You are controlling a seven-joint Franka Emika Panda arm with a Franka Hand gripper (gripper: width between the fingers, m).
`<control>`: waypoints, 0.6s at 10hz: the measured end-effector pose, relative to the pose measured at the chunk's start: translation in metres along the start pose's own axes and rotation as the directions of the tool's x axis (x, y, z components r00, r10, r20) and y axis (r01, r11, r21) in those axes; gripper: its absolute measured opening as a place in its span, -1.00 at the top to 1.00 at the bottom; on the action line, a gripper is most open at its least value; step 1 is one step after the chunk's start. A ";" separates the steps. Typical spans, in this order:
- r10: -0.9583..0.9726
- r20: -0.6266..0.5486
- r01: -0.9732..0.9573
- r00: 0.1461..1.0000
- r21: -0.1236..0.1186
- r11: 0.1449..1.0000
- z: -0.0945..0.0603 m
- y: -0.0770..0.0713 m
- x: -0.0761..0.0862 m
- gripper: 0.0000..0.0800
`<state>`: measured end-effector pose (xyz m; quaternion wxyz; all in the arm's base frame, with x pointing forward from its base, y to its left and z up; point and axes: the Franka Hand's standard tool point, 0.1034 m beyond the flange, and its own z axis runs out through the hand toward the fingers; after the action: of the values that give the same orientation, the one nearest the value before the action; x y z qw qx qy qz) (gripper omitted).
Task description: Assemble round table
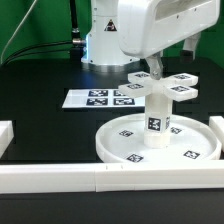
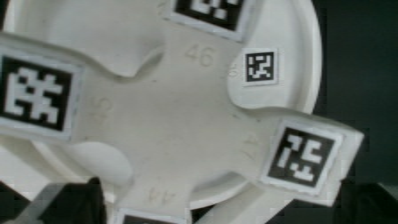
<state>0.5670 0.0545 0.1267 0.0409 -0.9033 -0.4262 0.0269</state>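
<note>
**Round table kit on black tabletop: disc, post and cross stacked under the arm**

Rails (image 1: 60,180): long white border pieces along the near edge, with a short stub at the exterior view's far left. Nearest item to the camera.

Marker board (image 1: 98,99): flat white rectangle with tags, lying left of centre and farther back than the disc, apart from it.

Disc (image 1: 125,145): large white rimmed round piece, right of centre, flat on the table just behind the near rail. Small square tags lie around its floor.

Post (image 1: 157,113): stubby white cylinder standing upright at the middle of the disc, one tag facing the camera.

Cross (image 1: 160,85): white four-armed piece with square tagged ends, level on top of the post. In the wrist view the cross (image 2: 169,95) fills the frame, with the disc (image 2: 294,45) behind it.

Gripper (image 1: 155,68): hangs directly above the cross hub from the white arm at upper right. The fingers are spread, not pinching the cross; the exterior view shows only a dark tip at the hub, and the wrist view shows only dark finger shapes (image 2: 54,205) at the frame edge.
</note>
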 end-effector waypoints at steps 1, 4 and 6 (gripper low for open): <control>-0.058 0.000 0.058 0.998 0.000 0.998 0.000 0.000 0.000 -0.62; -0.188 -0.002 0.188 0.982 -0.011 0.982 0.006 0.002 -0.004 -0.62; -0.185 0.001 0.185 0.983 -0.008 0.983 0.015 0.004 -0.007 -0.62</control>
<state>0.5645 0.0471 0.1113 0.0393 -0.8599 -0.5086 0.0214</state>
